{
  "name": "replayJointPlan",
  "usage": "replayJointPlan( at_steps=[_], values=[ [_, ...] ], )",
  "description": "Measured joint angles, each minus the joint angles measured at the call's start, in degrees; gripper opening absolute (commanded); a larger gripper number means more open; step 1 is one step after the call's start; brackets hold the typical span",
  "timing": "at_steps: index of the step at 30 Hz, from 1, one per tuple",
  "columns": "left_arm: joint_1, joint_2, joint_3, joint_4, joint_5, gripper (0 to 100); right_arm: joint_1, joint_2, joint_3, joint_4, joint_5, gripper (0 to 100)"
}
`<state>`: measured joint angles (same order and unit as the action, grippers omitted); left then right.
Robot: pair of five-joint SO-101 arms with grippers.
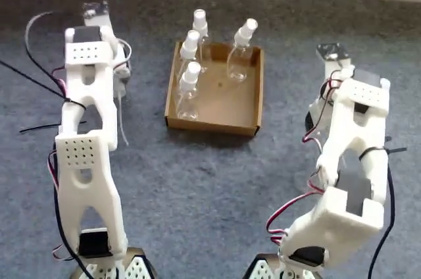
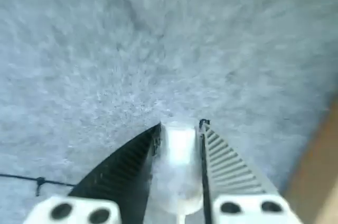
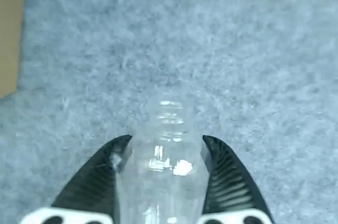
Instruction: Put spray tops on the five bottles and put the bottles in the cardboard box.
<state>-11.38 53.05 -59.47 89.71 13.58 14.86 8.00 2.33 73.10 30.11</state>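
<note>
High view: four capped bottles (image 1: 188, 91) stand in the cardboard box (image 1: 210, 125). Left wrist view: your left tool (image 2: 179, 128) clenches the spray top (image 2: 179, 152), left of the box; tilted, it could jam. Right wrist view: your right tool (image 3: 166, 140) grasps the topless bottle (image 3: 165, 168), right of the box; it may slip.

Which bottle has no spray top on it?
The bottle in the right gripper: its threaded neck is bare. The other four bottles, in the cardboard box, wear tops.
</note>
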Motion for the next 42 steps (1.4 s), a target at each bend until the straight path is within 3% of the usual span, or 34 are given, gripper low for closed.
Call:
replayJointPlan(
  at_steps=[5,12,20,26,33,42],
  values=[
    [0.35,-6.51,-15.91,10.11,-0.09,9,-1.76,-11.96,-0.09,0.18,-5.10,0.3],
    [-0.79,-20.57,-21.71,11.78,-1.85,9,-15.56,-32.79,2.64,0.00,-12.22,0.3],
    [-0.70,-47.82,-9.76,12.13,-2.37,9,-39.65,-51.78,19.08,-10.99,-15.38,0.3],
    [3.08,-71.65,3.96,11.78,-2.46,2,-50.20,-64.09,36.13,-23.47,-17.85,0.3],
    [14.59,-88.09,19.69,-4.66,-2.73,1,-56.00,-79.30,54.24,-33.41,-18.99,0.3],
    [23.82,-88.18,47.91,-32.09,-2.73,0,-57.58,-94.86,67.69,-37.63,-18.99,0.3]
  ],
)
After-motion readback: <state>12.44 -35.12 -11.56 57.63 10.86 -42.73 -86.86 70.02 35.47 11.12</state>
